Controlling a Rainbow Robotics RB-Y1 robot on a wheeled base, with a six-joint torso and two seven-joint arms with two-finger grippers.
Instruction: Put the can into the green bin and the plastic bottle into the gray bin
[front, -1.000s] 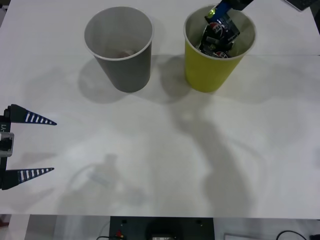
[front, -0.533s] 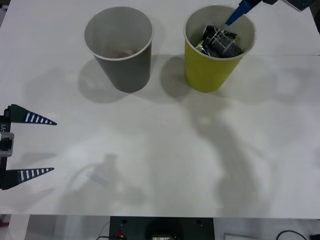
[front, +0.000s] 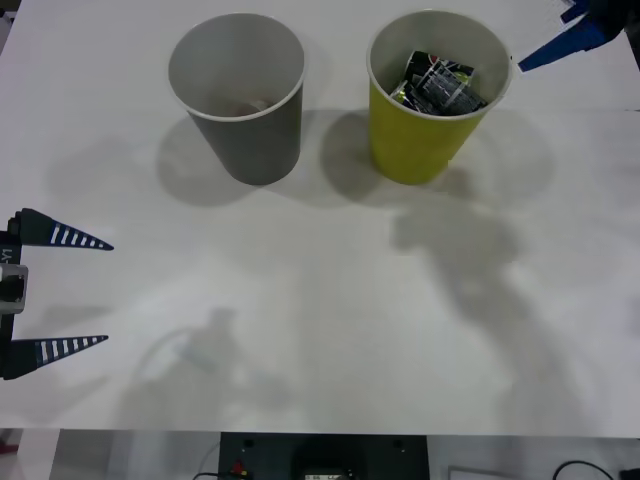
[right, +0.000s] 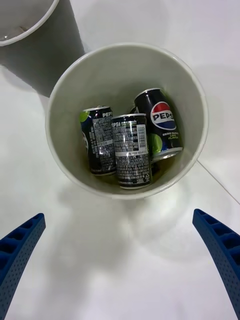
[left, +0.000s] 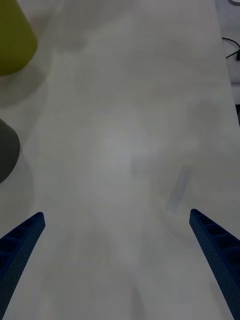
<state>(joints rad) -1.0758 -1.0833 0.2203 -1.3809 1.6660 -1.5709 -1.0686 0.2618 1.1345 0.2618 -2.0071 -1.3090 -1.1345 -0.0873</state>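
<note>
The green bin (front: 437, 95) stands at the far right of the bench (front: 320, 300), and the gray bin (front: 238, 95) stands to its left, near it but apart. Three black cans lie inside the green bin. The can (right: 159, 124) with the round logo facing up leans against the bin's inner wall, and the other two rest beside it, touching. In the front view the cans show as a dark cluster low inside the bin's white interior.

The right claw (right: 120, 265) hangs beside the green bin, off to its right side, with its fingers spread wide and nothing between them. In the front view one blue fingertip (front: 555, 47) shows just right of the bin rim. The left claw (front: 60, 290) is parked at the near left edge of the bench, fingers spread and empty.

Step in hand, as a judgement: the can deposit is complete, and the right claw is clear of the can.

The gray bin holds something faint and reddish at its bottom; what it is cannot be told. No plastic bottle is identifiable on the bench. A faint pale streak appears in the left wrist view, but it cannot be identified.

Next move, as a judgement: keep the right claw clear of the rim, then locate the bottle before either arm commits.
</note>
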